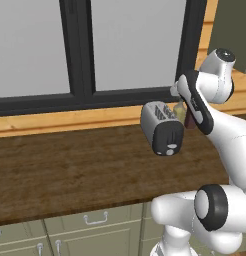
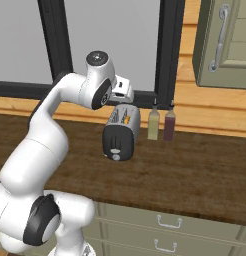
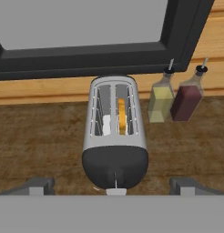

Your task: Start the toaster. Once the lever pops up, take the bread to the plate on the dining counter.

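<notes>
Toaster (image 3: 114, 132) holds bread (image 3: 121, 116) in both slots.

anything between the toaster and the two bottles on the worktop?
Nothing. The hand view shows only bare wood worktop between the toaster and the yellow-green bottle; the dark red bottle stands beyond it.

Toaster (image 1: 161, 127) rear in view, bottles (image 1: 184, 114) partly behind arm in left base view, seemingly.
</notes>
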Controlling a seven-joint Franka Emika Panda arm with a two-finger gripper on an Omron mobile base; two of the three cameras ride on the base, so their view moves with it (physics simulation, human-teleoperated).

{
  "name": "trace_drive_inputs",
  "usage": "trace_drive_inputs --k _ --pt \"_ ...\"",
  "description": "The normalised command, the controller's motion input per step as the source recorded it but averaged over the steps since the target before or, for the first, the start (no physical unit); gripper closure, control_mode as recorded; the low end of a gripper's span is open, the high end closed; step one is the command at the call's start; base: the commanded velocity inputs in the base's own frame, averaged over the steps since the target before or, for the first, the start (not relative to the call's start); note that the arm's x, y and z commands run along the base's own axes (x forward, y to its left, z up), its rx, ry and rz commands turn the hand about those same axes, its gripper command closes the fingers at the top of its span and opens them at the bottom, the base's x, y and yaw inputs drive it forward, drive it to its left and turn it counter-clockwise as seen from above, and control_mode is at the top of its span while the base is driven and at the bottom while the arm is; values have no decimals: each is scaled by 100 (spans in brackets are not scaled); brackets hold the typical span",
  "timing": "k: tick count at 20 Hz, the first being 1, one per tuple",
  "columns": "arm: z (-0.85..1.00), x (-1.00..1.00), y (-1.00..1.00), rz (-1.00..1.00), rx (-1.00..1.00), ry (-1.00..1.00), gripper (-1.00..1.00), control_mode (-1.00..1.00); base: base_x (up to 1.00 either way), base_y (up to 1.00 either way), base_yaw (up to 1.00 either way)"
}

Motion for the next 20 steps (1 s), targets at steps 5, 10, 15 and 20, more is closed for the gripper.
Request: trace_drive_inputs --k 5,10,15,20 --pt "0 0 0 0 0 0 -100 -100 0 0 0" --pt "0 0 0 0 0 0 -100 -100 0 0 0" --pt "0 0 0 0 0 0 -100 -100 0 0 0" --pt "0 0 0 0 0 0 -100 -100 0 0 0"
